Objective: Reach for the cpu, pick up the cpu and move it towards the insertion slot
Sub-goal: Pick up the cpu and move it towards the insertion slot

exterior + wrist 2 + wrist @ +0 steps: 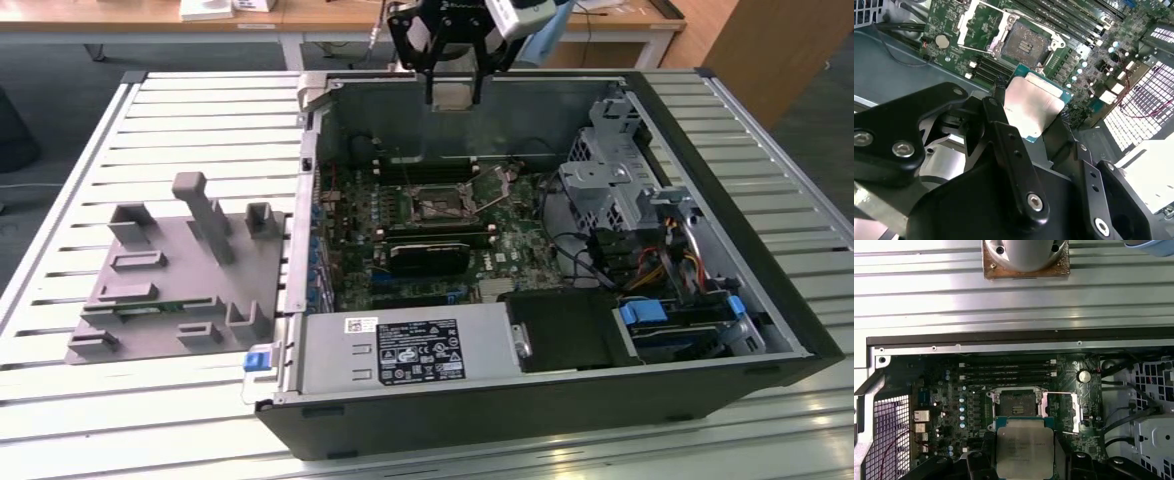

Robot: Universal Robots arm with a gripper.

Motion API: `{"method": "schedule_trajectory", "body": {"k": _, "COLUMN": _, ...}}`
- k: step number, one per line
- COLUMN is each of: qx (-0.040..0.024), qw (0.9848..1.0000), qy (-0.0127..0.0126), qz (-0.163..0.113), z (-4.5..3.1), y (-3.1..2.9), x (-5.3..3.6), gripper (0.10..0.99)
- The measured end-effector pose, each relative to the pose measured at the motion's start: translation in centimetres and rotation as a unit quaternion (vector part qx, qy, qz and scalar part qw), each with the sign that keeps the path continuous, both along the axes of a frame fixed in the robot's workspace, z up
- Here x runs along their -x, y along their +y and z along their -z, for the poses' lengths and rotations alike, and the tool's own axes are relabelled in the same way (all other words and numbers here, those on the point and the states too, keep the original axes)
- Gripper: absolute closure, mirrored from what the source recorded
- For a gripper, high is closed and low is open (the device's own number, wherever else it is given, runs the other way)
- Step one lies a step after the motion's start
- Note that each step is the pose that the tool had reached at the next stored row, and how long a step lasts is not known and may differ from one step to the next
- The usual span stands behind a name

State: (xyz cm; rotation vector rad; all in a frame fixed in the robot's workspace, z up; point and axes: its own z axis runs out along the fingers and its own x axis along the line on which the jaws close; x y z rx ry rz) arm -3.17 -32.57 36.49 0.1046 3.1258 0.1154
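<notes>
- The case lies open on the slatted tabletop.
- The arm hangs above its far wall, end effector pointing down.
- Its fingers clamp the cpu, held above the board just beside the open slot.

Your gripper is matte black, built from thick rounded link bars with smooth edges, and you can see silver round-head screws set into the joints in the second wrist view. In the exterior view your gripper hangs as a black frame under a pale grey-white wrist housing.
</notes>
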Motion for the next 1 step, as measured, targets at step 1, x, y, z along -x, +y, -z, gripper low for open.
{"method": "schedule_trajectory", "body": {"k": 1, "qx": 0.0000, "qw": 1.0000, "qy": 0.0000, "qz": 0.000, "z": 0.00, "y": 0.00, "x": 0.00, "gripper": 0.541}}
